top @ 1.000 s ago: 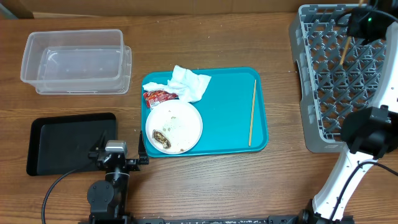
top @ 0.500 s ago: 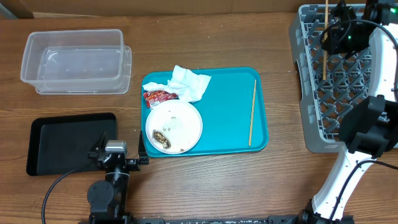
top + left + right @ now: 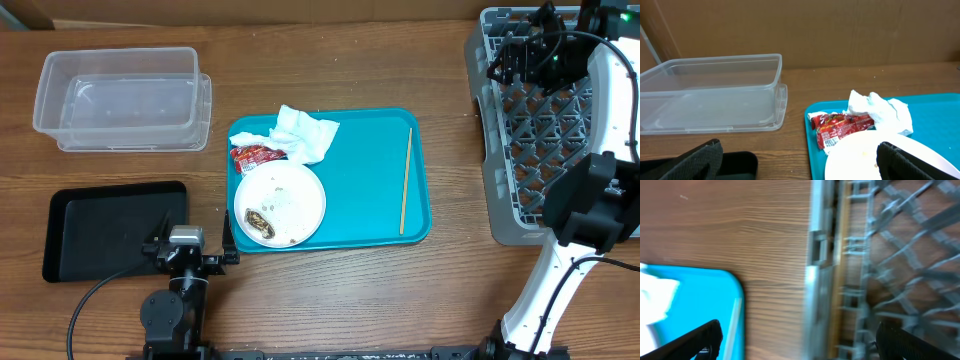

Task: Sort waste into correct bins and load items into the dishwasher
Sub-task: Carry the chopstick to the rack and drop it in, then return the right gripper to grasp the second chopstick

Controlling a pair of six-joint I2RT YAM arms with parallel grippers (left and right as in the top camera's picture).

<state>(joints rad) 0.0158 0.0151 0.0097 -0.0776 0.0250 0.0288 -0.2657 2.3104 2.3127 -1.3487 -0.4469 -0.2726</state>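
Right claw (image 3: 508, 60) hangs wide open and empty over the far-left corner of the grey dish rack (image 3: 560, 140). Left claw (image 3: 190, 247) sits at the near counter (image 3: 400, 290) edge, also spread open, gripping nothing. One chopstick (image 3: 405, 180) lies on the teal tray's (image 3: 360, 170) right side, with the plate (image 3: 285, 205), napkin (image 3: 305, 135) and red wrapper (image 3: 255, 155) on its left. Clear tub (image 3: 45, 100) and black tray (image 3: 110, 230) sit further left.

wooden table (image 3: 340, 60) carries four items, none touching: clear tub (image 3: 120, 52) rear left, black tray (image 3: 100, 235) front left, teal tray (image 3: 365, 170) centre, grey dish rack (image 3: 503, 215) right edge.
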